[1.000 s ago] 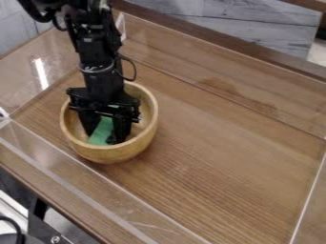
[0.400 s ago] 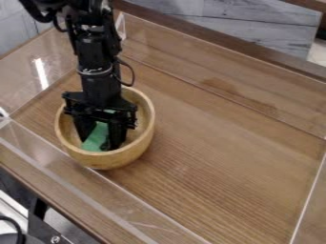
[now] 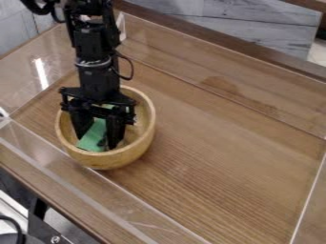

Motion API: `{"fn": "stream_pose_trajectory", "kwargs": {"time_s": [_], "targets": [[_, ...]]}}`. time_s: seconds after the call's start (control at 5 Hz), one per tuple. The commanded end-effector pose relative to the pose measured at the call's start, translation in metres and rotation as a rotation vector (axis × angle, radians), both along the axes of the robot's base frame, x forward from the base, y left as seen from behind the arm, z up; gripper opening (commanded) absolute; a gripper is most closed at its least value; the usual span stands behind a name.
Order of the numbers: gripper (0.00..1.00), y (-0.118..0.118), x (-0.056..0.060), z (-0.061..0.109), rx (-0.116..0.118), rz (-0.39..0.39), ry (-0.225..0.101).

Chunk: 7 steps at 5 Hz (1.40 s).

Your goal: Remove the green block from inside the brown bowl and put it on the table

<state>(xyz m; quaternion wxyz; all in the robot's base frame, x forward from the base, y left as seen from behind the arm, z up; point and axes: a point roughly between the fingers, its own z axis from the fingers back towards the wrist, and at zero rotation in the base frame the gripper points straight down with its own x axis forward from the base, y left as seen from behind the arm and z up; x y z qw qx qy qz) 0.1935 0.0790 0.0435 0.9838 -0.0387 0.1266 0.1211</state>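
Observation:
The brown bowl [image 3: 128, 152] sits on the table [image 3: 230, 143] at the left front. My gripper [image 3: 95, 132] hangs over the bowl's inside, pointing steeply down, its black fingers [image 3: 79, 126] closed on the green block [image 3: 93, 139]. The block stands tilted between the fingers, its lower end near the bowl's floor. Whether it still touches the bowl I cannot tell. The arm rises from the gripper toward the upper left.
Clear acrylic walls [image 3: 76, 205] run along the table's front and left edges, close to the bowl. Bare wood stretches to the right of the bowl. A cable [image 3: 130, 69] hangs beside the arm.
The gripper has lifted slightly and shifted left with the green block in it. The bowl has slid a little to the left with it.

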Motion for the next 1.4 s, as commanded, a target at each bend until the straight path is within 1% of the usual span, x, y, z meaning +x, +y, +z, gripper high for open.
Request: {"fn": "stream_pose_trajectory", "kwargs": {"time_s": [0.0, 0.2, 0.4, 0.6, 1.2], "targets": [[0.00, -0.001, 0.008, 0.022, 0.018, 0.002, -0.033], [0.00, -0.007, 0.005, 0.032, 0.010, -0.001, -0.015], [0.00, -0.013, 0.005, 0.039, 0.001, -0.007, -0.011], [0.00, -0.018, 0.006, 0.044, -0.005, -0.013, -0.007], [0.00, -0.046, 0.008, 0.069, -0.030, -0.060, -0.008]]}}
